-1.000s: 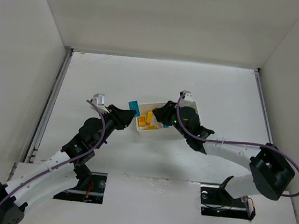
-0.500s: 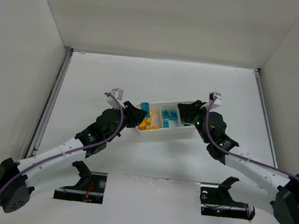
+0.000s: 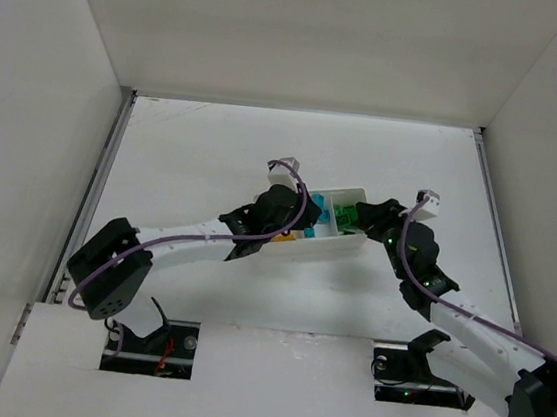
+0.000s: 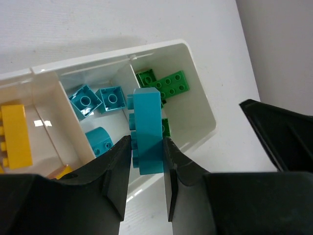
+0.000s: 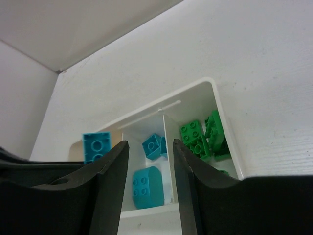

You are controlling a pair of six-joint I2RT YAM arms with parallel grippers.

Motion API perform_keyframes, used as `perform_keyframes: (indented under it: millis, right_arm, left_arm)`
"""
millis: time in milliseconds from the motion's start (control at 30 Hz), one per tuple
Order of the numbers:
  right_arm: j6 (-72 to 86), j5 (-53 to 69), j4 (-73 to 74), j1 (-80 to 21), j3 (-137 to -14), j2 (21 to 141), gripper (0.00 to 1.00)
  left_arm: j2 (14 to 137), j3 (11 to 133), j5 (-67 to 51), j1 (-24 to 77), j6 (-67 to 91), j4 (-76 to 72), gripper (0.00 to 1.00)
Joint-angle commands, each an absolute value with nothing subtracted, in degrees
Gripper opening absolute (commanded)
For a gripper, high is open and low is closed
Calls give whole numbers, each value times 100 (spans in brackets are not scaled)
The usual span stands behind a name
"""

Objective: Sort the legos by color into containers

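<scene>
Left claw is clenched on a cyan brick, pinching its lower end so that the brick stands up between the fingers. It is over the white tray, roughly above the middle compartment. Right claw hangs just off the tray's green end, fingers apart and nothing between them. The step in hand looks like the drop of this brick: the middle compartment already holds cyan bricks, the end one holds green bricks, and yellow bricks lie in the third. As I judge it, the next move calls for a small shift toward the cyan side before the fingers part, since a release from here could tip the brick across the divider into the green. Only the left wrist view shows the grip itself, while the yellow bricks show there and, in part, in the overhead view. The right wrist view hides that compartment behind its own finger, but it shows what seems to be the held brick's studded face and the free gap of the right claw. The overhead view shows neither grip, only both arms meeting over the tray in the middle of the desk, with the left arm covering most of the tray's yellow end.
</scene>
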State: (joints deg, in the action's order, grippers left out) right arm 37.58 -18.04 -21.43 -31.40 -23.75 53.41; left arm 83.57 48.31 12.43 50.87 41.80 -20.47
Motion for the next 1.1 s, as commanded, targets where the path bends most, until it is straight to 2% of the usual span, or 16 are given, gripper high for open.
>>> perform_keyframes:
  millis: [0,133,233,367,433,600,800,933,1033,1067]
  right_arm:
    - [3753,-1854,-2399,-3098,-2347,5177,49]
    - [3753,-1863,-2399,-3098,-2320,5080,53]
    - [3753,-1881,-2399,-3081,-2285,4992,56]
    - [3779,-1898,-2399,-3054,-2268,4966,61]
    - [3779,-1960,-2399,-3045,-2250,4957,62]
    - [3779,-2285,-2373,-2958,-2162,4843,63]
    - [3780,-2978,-2277,-2782,-1969,4413,66]
    - [3832,-3523,-2083,-2650,-1881,4202,71]
    - [3841,-3936,-2074,-2606,-1793,4157,76]
    - [3832,-4085,-2057,-2588,-1767,4157,84]
  left_arm:
    - [8726,5281,1257,5137,4166,-2461,15]
    - [9149,5554,1292,5120,4131,-2435,20]
    - [9237,5642,1353,5128,4122,-2391,35]
    - [8966,5634,1555,5155,3929,-2303,64]
    - [8659,5616,1661,5190,3737,-2180,100]
    - [7658,5380,2196,5216,3358,-1802,100]
    - [5813,4300,2970,4848,3383,-1056,100]
    - [4565,3614,3418,4470,3866,32,100]
    - [3861,3341,3664,4093,4314,1261,100]
    - [3702,3279,3700,3935,4498,1675,100]
